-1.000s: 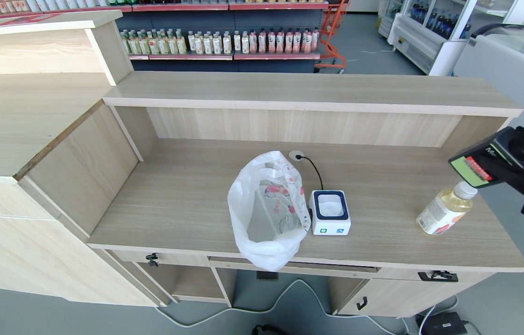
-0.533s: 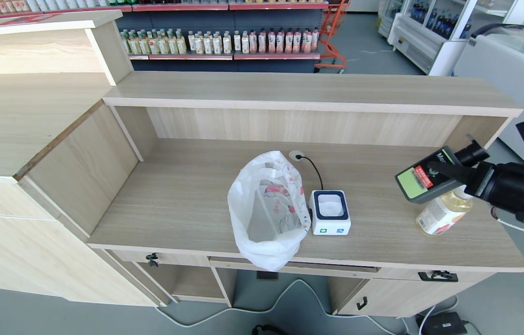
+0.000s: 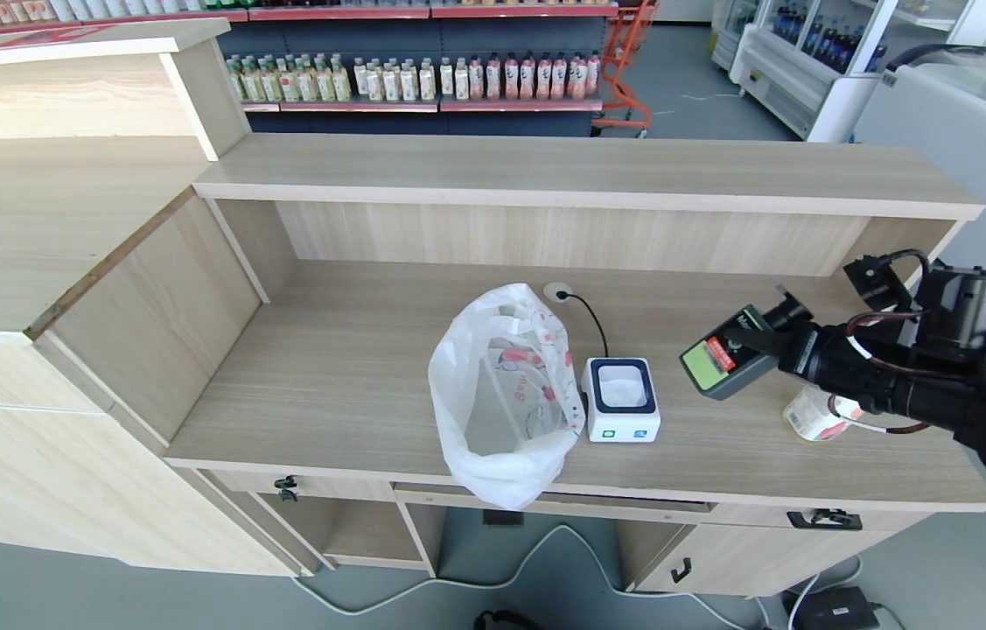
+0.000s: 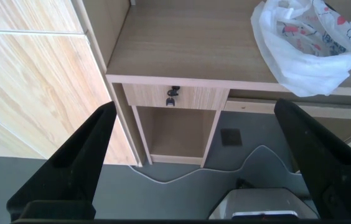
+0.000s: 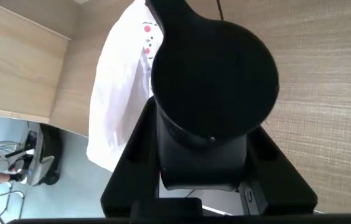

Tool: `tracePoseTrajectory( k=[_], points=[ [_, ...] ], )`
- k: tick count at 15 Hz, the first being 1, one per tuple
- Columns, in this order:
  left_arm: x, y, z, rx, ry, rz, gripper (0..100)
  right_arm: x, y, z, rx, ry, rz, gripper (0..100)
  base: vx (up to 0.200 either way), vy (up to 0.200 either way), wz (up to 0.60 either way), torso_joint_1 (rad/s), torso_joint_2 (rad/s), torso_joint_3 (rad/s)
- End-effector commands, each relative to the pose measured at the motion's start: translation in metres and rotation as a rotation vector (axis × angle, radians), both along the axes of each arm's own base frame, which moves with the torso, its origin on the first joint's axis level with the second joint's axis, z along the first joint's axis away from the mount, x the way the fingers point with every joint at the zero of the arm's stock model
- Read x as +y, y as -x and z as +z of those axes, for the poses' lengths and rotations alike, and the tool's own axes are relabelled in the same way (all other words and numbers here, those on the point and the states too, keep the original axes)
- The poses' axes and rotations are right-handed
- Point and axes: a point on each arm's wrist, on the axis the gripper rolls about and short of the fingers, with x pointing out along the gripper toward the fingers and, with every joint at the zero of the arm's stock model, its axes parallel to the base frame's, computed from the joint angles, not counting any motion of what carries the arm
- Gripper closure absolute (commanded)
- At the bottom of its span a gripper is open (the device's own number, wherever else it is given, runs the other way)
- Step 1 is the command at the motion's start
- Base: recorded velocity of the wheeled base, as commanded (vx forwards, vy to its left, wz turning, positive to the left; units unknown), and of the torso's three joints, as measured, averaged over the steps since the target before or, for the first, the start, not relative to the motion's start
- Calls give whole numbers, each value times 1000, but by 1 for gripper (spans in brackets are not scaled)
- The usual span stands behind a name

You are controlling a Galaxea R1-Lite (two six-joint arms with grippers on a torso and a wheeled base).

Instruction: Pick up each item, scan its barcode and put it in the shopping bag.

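My right gripper [image 3: 774, 339] is shut on a dark container [image 3: 724, 363] with a green and red label, held tilted above the counter just right of the white barcode scanner [image 3: 622, 398]. In the right wrist view the container's round black end [image 5: 213, 81] sits between the fingers, with the shopping bag [image 5: 122, 93] beyond it. The white shopping bag [image 3: 501, 394] stands open left of the scanner. A bottle of yellowish drink [image 3: 812, 418] stands behind my right arm, mostly hidden. My left gripper [image 4: 194, 162] hangs open above the counter's front edge, near the bag [image 4: 306, 43].
The wooden counter [image 3: 353, 385] has a raised back ledge and a taller cabinet on the left. The scanner's black cable [image 3: 590, 322] runs to a hole at the back. A drawer with a key [image 4: 172, 94] sits under the counter front.
My right arm has carried the dark container leftward and lower, from over the counter's right end to just beside the scanner. The arm now covers most of the bottle.
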Motion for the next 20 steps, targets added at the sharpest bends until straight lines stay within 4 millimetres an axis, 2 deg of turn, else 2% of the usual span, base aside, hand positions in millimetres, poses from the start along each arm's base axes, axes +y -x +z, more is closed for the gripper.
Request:
tracePoseTrajectory(
  k=[1, 8, 15, 20],
  points=[
    [0, 0, 0, 0, 0, 0, 0, 4, -18, -15, 25, 21, 13, 100, 0, 0, 0, 0, 0, 0],
    [0, 0, 0, 0, 0, 0, 0, 8, -29, -30, 30, 75, 47, 100, 0, 0, 0, 0, 0, 0],
    [0, 0, 0, 0, 0, 0, 0, 26, -52, -23, -24, 59, 128, 100, 0, 0, 0, 0, 0, 0],
    [0, 0, 0, 0, 0, 0, 0, 36, -55, -35, 1, 70, 148, 100, 0, 0, 0, 0, 0, 0]
  ],
)
